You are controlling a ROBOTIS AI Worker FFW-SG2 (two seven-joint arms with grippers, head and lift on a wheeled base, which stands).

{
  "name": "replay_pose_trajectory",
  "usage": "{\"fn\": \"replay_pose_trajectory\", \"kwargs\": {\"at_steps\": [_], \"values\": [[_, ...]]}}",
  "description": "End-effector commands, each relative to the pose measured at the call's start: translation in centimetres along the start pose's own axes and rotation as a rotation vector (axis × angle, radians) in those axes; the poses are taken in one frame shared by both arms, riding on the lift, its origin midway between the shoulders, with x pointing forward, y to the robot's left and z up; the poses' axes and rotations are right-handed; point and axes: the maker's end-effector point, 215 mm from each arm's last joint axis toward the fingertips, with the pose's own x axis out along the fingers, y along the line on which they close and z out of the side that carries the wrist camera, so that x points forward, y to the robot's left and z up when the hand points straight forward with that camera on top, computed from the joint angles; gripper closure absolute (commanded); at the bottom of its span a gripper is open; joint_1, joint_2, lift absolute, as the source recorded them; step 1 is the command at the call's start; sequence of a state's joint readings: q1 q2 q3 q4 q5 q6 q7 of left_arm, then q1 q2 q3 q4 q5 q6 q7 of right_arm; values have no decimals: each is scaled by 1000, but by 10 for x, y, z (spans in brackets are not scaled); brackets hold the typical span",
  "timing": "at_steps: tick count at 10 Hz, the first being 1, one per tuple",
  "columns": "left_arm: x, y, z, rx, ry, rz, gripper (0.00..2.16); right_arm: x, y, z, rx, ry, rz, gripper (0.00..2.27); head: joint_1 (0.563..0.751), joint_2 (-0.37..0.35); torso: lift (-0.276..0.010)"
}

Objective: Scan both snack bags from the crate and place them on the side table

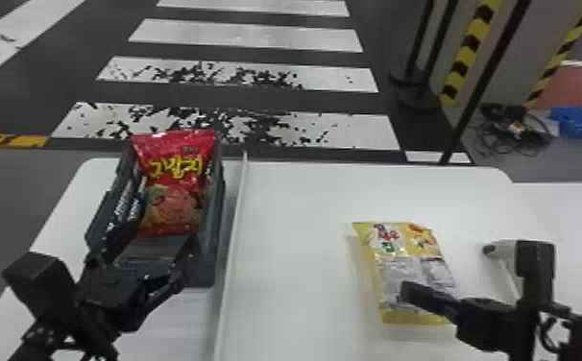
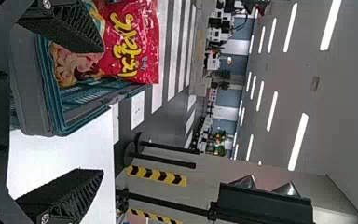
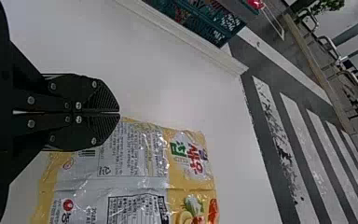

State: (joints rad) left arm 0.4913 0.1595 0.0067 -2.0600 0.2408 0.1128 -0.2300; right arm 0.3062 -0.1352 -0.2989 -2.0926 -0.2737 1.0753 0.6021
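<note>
Crate (image 1: 215, 235) holds the red bag (image 1: 175, 182), left gripper (image 2: 103, 111) open there; yellow bag (image 1: 407, 245) is out on the table (image 1: 295, 216) near the closed, empty right gripper (image 3: 119, 112). Maybe halfway, scans unclear.

Snack bag (image 1: 175, 189) in crate (image 1: 215, 230)
</note>
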Motion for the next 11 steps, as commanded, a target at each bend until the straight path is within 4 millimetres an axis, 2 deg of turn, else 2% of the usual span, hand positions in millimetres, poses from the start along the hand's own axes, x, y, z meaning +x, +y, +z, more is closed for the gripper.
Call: {"fn": "replay_pose_trajectory", "kwargs": {"at_steps": [1,3,4,5,6,8,9,11], "values": [[-1,1,0,2,1,2,76,-12,-14,9,16,-27,-22,2260,695,-60,-95],[-1,1,2,3,-5,2,76,-29,-36,18,39,-64,-61,2260,695,-91,-95],[0,1,3,4,-6,2,76,-36,-43,23,50,-82,-71,2108,695,-112,-95],[2,3,6,6,-12,3,76,-39,-49,27,44,-97,-84,1838,695,-132,-95],[3,3,6,7,-12,3,76,-39,-54,30,40,-101,-96,1663,695,-139,-95],[4,4,6,9,-12,3,76,-43,-68,34,21,-110,-138,471,695,-155,-95],[3,8,6,9,-12,14,76,-47,-76,35,5,-106,-165,194,695,-164,-95],[4,11,6,3,-12,24,76,-54,-105,39,-30,-112,-259,167,695,-178,-95]]}}
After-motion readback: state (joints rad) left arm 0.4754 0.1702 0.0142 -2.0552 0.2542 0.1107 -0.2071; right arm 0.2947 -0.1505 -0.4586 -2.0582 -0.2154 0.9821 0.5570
